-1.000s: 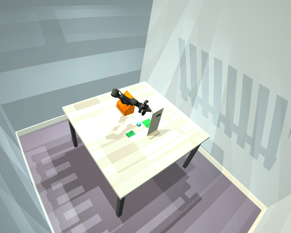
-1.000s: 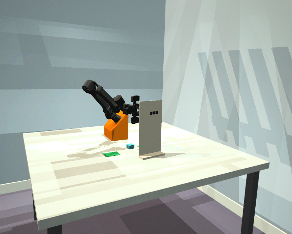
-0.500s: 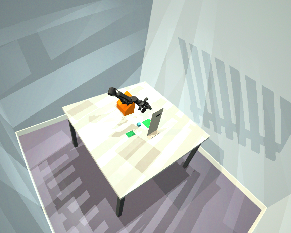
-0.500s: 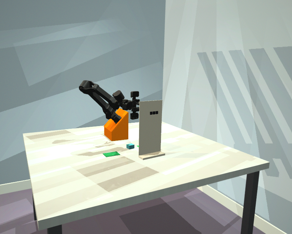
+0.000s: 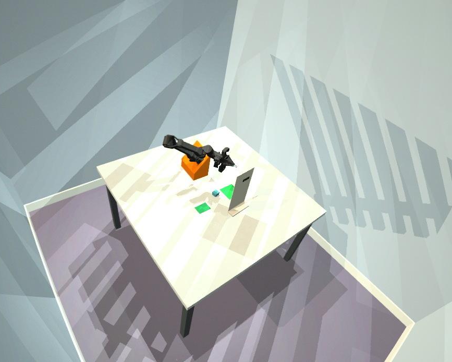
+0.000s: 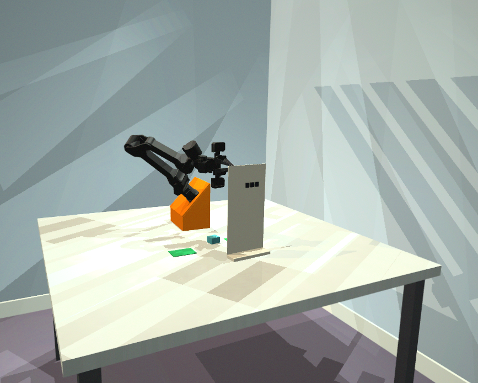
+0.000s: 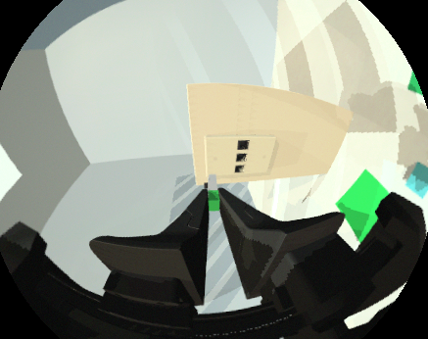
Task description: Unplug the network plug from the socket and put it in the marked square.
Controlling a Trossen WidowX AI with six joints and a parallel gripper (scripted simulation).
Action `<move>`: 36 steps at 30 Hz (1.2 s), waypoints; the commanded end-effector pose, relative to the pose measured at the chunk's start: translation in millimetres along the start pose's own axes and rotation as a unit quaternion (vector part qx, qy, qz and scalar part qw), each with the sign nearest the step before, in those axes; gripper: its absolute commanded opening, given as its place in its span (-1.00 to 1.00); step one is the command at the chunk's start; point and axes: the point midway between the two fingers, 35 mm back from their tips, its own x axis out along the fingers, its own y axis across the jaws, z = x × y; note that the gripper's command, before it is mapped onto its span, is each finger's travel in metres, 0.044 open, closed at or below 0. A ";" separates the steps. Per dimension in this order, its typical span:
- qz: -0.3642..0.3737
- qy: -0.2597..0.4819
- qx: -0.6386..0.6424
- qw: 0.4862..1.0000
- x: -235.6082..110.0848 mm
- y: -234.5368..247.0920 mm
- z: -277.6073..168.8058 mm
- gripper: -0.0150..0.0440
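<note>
My gripper [image 5: 235, 166] [image 7: 213, 193] is shut on the network plug [image 7: 214, 200], a small green body with a grey front end, held at the fingertips. The plug is out of the socket, in the air on the robot's side of the upright panel [image 5: 239, 194] [image 6: 245, 218] [image 7: 302, 115], near its top corner. The panel's faceplate [image 7: 260, 156] shows three dark, empty sockets. A bright green square [image 5: 227, 191] [image 7: 362, 196] lies on the table near the panel's foot; a second green square [image 5: 202, 207] [image 6: 182, 252] lies farther to the side. The plug's tab cannot be made out.
A small blue-teal block [image 5: 215, 193] [image 6: 213, 239] [image 7: 420, 179] sits on the table between the two green squares. The orange arm base [image 5: 195, 169] [image 6: 198, 214] stands behind. The panel's flat foot [image 5: 237, 211] [image 6: 248, 255] rests on the table.
</note>
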 end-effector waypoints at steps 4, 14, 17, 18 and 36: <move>-0.029 0.004 0.006 1.000 4.2 -9.1 -4.6 -0.49; -0.108 0.016 0.016 0.994 17.0 -43.5 -20.1 -0.49; -0.131 0.018 0.018 0.991 19.8 -54.1 -24.6 -0.49; -0.139 0.019 0.019 0.990 20.6 -57.7 -26.1 -0.49; -0.275 0.023 0.023 0.961 26.5 -123.2 -51.5 -0.49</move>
